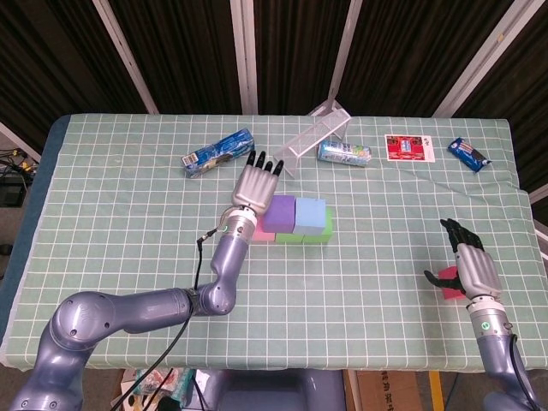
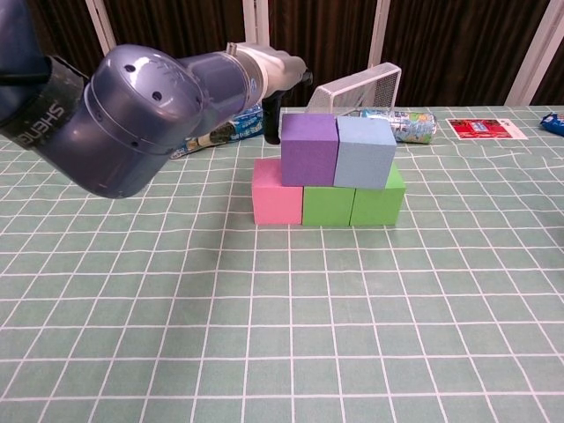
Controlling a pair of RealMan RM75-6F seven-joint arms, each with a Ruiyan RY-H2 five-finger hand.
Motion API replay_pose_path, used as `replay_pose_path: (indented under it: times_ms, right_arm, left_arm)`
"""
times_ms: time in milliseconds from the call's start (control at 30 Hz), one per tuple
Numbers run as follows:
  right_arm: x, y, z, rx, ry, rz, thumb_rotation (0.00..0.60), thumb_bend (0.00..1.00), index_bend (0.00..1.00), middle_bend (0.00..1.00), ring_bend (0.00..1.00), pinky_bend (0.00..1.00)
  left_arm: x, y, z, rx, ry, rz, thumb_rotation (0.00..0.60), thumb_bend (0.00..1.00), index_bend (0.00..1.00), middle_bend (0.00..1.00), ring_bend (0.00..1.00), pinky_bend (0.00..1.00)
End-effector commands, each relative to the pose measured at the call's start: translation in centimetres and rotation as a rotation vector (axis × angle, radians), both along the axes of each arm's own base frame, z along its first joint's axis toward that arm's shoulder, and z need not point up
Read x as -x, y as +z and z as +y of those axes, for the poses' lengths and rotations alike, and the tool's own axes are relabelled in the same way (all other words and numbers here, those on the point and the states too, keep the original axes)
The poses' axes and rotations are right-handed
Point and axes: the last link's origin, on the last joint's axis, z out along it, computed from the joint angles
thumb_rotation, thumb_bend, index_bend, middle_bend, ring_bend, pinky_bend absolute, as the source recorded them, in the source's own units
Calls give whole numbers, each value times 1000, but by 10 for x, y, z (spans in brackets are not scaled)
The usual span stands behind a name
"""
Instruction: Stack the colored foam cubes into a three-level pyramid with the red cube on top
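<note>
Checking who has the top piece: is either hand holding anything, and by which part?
The right hand holds nothing, open beside the red foam cube. The left hand holds nothing, open beside the purple foam cube.

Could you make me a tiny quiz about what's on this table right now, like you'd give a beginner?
1. True or false: the red cube already sits on top of the stack.
2. Which cubes form the second level? A) purple cube and blue cube B) pink and green C) two green
3. Fill in: the red cube lies at the ____ hand.

Key:
1. False; it is on the table, far from the stack.
2. A
3. right
</note>
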Motion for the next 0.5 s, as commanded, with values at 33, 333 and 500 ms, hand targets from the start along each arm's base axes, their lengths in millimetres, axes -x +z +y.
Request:
replay_pose_path:
  times_ms: [33, 333, 500]
  right_arm:
    - [0, 0, 0, -1, 1, 0, 600, 261, 0, 0, 0, 0]
    - [-1, 0, 0, 2, 7, 0, 600, 262, 0, 0, 0, 0]
    - [-2, 0, 1, 3, 13, 2, 600, 262, 0, 0, 0, 0]
  left_arm:
    - [3, 2, 0, -3, 5, 3, 600, 315, 0, 167, 27, 27]
    - [17, 20, 0, -27, 29, -26, 600, 316, 0, 166, 27, 27]
    - [24, 39, -4, -44, 35, -76, 600, 270, 0, 166, 27, 27]
